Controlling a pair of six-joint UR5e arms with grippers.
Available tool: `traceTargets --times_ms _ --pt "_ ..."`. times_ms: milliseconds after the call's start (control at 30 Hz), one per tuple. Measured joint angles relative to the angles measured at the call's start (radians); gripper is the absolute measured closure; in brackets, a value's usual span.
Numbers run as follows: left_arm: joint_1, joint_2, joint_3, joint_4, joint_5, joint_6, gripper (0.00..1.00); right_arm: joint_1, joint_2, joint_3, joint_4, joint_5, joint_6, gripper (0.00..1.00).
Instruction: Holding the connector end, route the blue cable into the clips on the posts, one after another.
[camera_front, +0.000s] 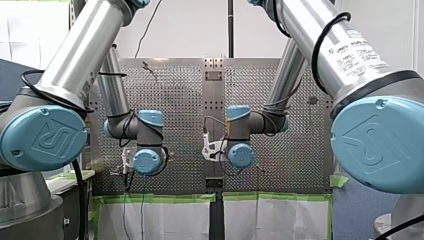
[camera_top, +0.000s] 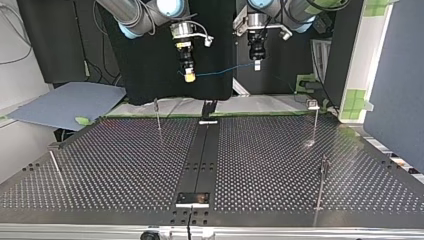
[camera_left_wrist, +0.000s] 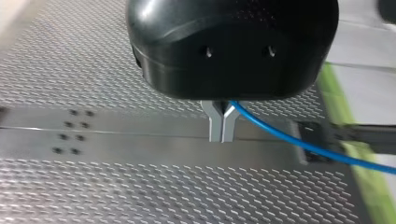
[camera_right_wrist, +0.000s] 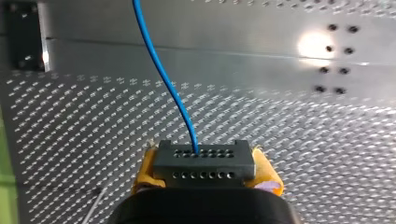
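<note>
Well above the worktop (camera_top: 125, 165), right tool (camera_top: 189, 76) clamps the connector (camera_right_wrist: 204, 164) between yellow pads (camera_right_wrist: 268, 177). From the connector the blue cable (camera_right_wrist: 164, 80) runs roughly level across to left tool (camera_left_wrist: 223, 126), metal fingers (camera_left_wrist: 215, 126) pinched on it. Nearest post (camera_top: 158, 114) stands below the connector, right arm closer; nothing looks clipped yet.

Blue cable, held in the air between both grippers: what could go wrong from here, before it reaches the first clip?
1. The blue cable runs nearly straight between my right gripper, shut on the connector, and my left gripper. If the arms part, it may slip or strain at the connector.
2. It bends sideways right at the left metal fingers, so it may kink.
3. The posts are thin; a descending gripper could knock one.
</note>
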Motion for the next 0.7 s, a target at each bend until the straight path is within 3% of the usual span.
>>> traceTargets --times_ms 133,400,700 --pt "0.01 -0.038 0.0 -0.015 0.004 0.016 1.0 0.001 0.038 -0.023 0.039 0.025 0.006 1.0" --pt "0.012 -0.112 0.0 -0.019 0.005 0.02 1.0 0.001 0.117 -0.029 0.117 0.032 0.007 1.0" --pt "0.015 -0.11 0.004 -0.029 0.015 0.014 1.0 0.002 0.155 -0.028 0.182 0.031 0.01 1.0"
